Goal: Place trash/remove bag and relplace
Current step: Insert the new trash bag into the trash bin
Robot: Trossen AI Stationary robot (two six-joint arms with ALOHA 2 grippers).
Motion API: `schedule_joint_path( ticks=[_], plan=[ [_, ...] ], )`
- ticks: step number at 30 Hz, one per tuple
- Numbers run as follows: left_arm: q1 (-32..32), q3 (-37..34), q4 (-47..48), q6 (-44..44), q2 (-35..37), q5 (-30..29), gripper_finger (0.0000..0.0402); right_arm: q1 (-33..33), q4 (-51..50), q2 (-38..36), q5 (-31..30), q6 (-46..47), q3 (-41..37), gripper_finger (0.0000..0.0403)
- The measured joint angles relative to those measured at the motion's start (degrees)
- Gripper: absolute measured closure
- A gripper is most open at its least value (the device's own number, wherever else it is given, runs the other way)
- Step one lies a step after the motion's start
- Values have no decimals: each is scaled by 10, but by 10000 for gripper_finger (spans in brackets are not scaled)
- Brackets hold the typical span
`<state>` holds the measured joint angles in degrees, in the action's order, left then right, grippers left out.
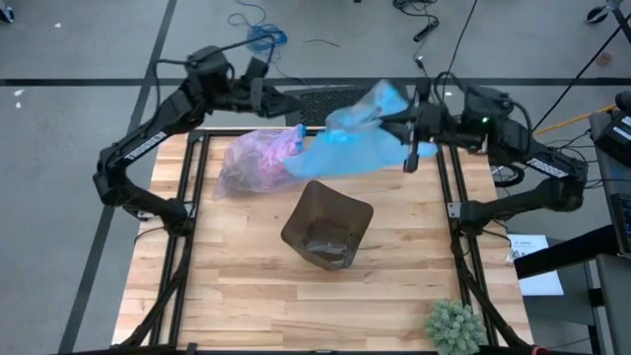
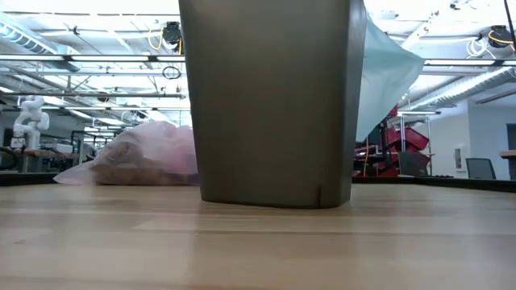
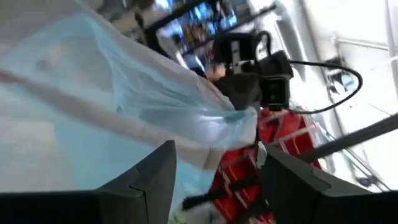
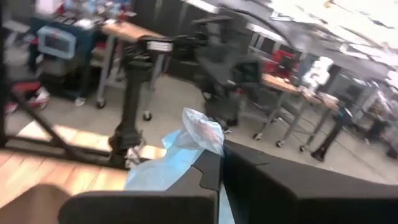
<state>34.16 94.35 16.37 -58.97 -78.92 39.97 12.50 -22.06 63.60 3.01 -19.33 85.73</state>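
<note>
The right gripper (image 1: 409,148) has its jaws pressed together on one end of the blue bag (image 1: 350,153), pinching a bunched fold of film; the right wrist view shows that fold (image 4: 202,134) standing up just past the closed fingers. The left gripper (image 1: 293,103) is clear of the bag's other end with its jaws spread, and the left wrist view shows the blue film (image 3: 124,99) lying beyond the parted fingers (image 3: 155,180) rather than nipped between them, so I judge it is holding nothing. The blue bag therefore hangs from the right arm alone, loose, with its left end drooping toward the pink bag, behind the bin (image 1: 328,229) and above the table (image 1: 246,296). The bin stands upright, unlined, its mouth open, on the near side of the blue bag and roughly below its middle. The pink bag (image 1: 254,163), full and slumped on the table, lies behind the bin and toward the left arm, just under the blue bag's left end. The coming move turns on bringing the blue bag's mouth forward and down over the bin; both grippers are about equally near the bin, but only the right one has hold of the film.
</note>
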Motion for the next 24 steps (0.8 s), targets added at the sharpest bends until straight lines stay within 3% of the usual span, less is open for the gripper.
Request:
schedule_joint_path(
  ticks=[6,16,24],
  plan=[
    [0,0,14,-22,-39,49,187,-68,-8,10,0,-72,0,403],
    [-36,0,30,-106,-109,218,187,-97,-17,13,0,-80,0,403],
    [-60,0,55,-108,-140,249,187,-97,-32,13,0,-80,0,403]
  ],
)
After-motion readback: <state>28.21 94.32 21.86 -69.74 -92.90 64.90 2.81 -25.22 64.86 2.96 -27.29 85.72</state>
